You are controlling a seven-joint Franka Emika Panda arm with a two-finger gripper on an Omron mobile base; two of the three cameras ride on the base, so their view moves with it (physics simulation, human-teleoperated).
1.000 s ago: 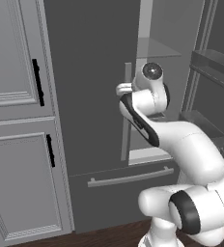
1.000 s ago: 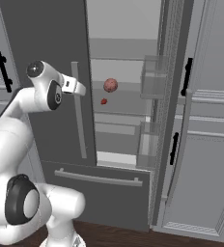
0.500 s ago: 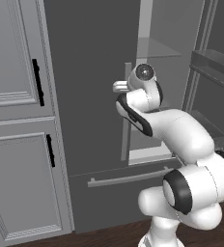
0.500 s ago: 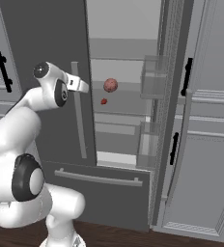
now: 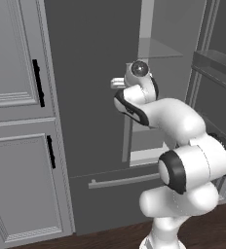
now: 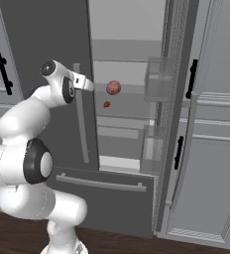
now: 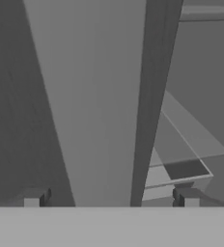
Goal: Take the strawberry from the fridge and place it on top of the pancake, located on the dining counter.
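While the arm bends upward, the tool (image 7: 109, 198), fingers apart, faces the fridge (image 6: 132, 59).

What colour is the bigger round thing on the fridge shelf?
It is pinkish-red with a speckled look. It shows best in the right base view.

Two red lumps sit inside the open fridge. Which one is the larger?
The rear lump, pinkish-red and round, on the middle shelf beside the clear door bin. The other lump lies in front and slightly left of it, darker red and far smaller.
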